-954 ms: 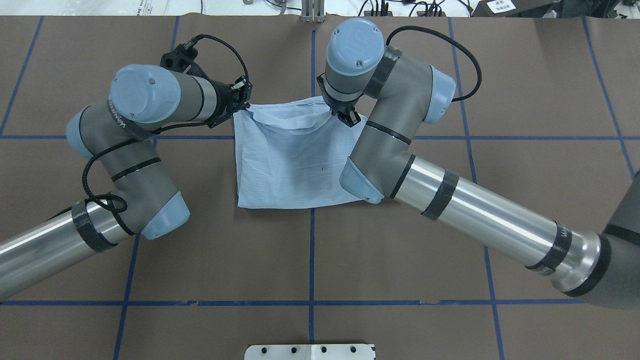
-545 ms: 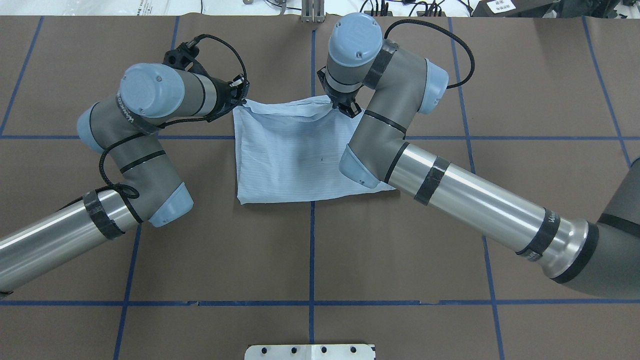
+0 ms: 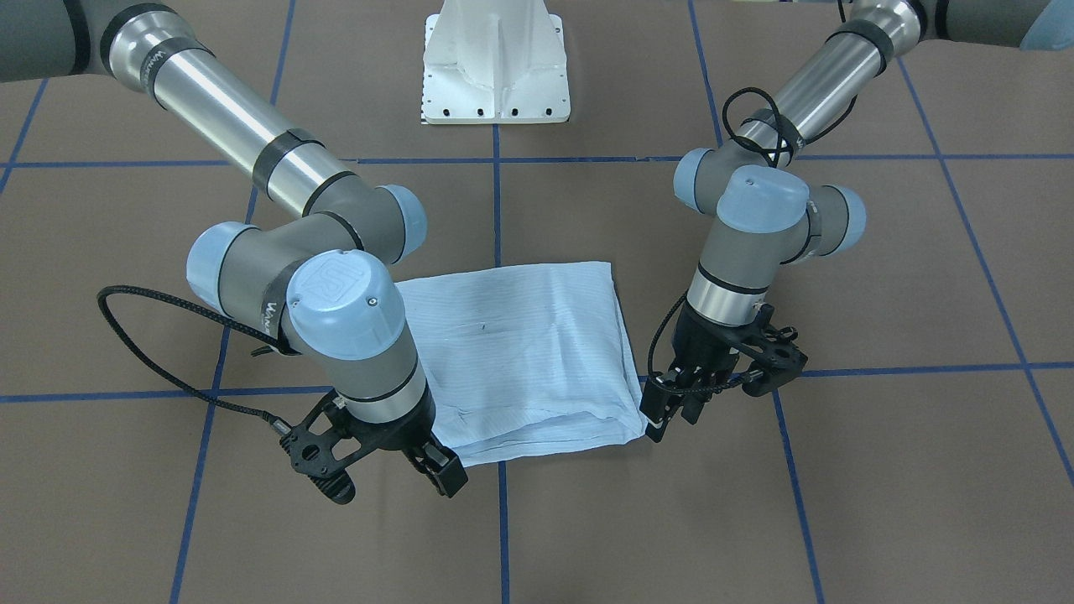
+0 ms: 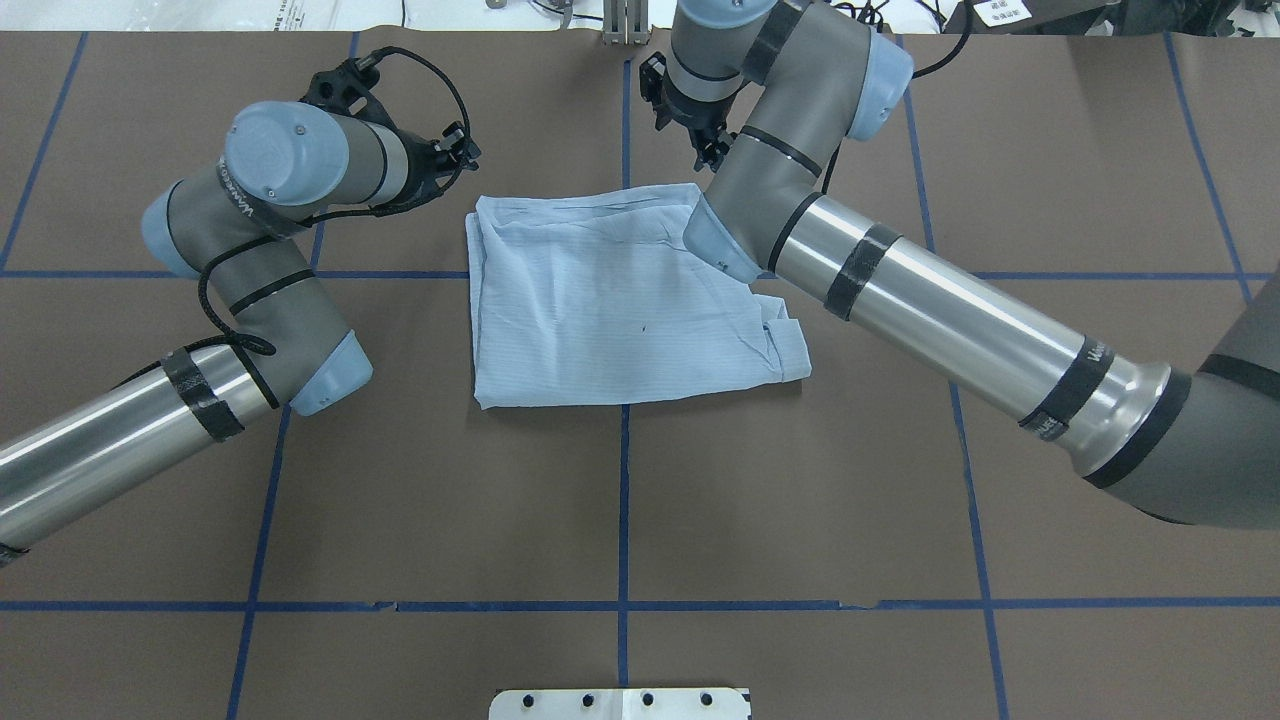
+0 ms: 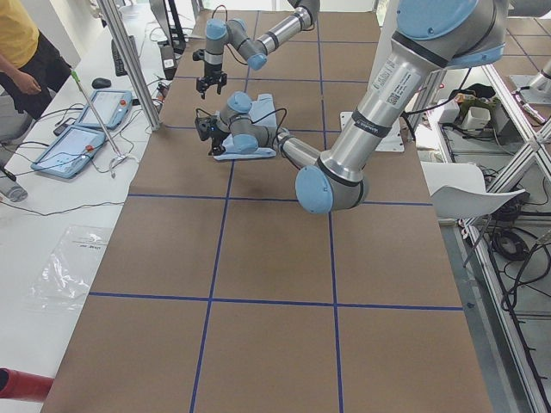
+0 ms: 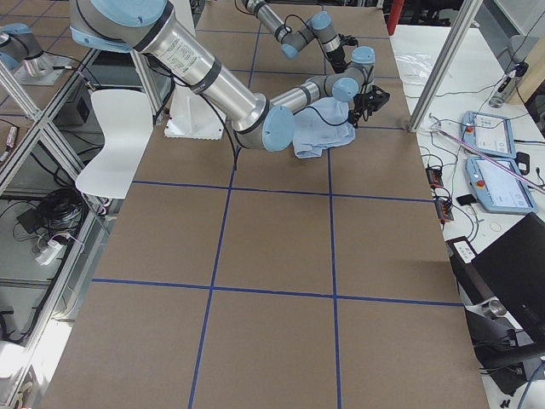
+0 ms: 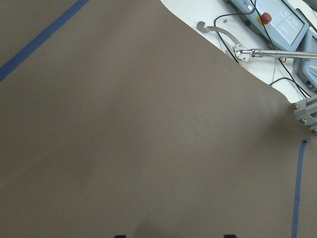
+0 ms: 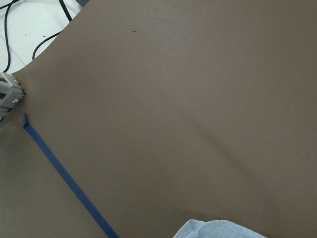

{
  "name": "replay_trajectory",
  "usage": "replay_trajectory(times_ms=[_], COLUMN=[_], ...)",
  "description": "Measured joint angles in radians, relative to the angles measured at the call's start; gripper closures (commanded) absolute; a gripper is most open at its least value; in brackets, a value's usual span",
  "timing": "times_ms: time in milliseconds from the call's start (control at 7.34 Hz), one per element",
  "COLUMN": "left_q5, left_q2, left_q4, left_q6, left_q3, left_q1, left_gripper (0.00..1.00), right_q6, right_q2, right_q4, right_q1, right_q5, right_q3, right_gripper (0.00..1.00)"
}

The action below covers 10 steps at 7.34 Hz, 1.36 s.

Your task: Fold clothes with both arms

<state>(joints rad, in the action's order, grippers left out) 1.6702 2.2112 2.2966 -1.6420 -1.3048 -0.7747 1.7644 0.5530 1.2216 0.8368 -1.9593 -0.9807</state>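
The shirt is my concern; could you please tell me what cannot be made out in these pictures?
Overhead view: the right arm covers a far corner of the shirt.
Front-facing view: the right arm hides one side edge.
Right wrist view: only a sliver shows, cut by the bottom edge.
Left wrist view: no shirt in frame.
Side views: too small for detail.
Collar and buttons: visible nowhere.

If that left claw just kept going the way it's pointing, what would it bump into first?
Most likely the bare brown table cover. The left gripper tilts downward beside the shirt, and its wrist view shows mostly that cover ahead, with no cloth in it.
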Motion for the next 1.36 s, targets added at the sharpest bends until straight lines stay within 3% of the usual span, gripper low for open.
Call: replay_trajectory(times_ms=[136, 409, 545, 681, 818, 1090, 1363], left_q5=[0.020, 0.111, 0.166, 0.214, 0.268, 0.399, 0.505], left_q2=[-0.004, -0.072, -0.137, -0.205, -0.272, -0.395, -0.497], left_q4=[0.001, 0.001, -0.003, -0.007, -0.009, -0.011, -0.042], left_q6=[0.031, 0.145, 0.218, 0.291, 0.395, 0.706, 1.064], left_q3=[-0.006, -0.097, -0.181, -0.261, -0.318, -0.364, -0.363], left_q1=[-0.007, -0.036, -0.059, -0.085, -0.126, -0.265, -0.431], left_gripper=[0.19, 0.17, 0.15, 0.00, 0.00, 0.00, 0.00], right_q6=[-0.047, -0.155, -0.225, -0.317, -0.430, -0.767, -1.204], right_q2=[0.034, 0.173, 0.268, 0.375, 0.472, 0.652, 0.804], right_q4=[-0.001, 0.004, 0.007, 0.008, 0.019, 0.116, 0.255], right_q1=[0.012, 0.054, 0.097, 0.157, 0.228, 0.383, 0.513], right_q5=[-0.007, -0.045, -0.099, -0.163, -0.225, -0.311, -0.341], right_q3=[-0.026, -0.168, -0.259, -0.358, -0.443, -0.583, -0.664], right_gripper=[0.00, 0.00, 0.00, 0.00, 0.00, 0.00, 0.00])
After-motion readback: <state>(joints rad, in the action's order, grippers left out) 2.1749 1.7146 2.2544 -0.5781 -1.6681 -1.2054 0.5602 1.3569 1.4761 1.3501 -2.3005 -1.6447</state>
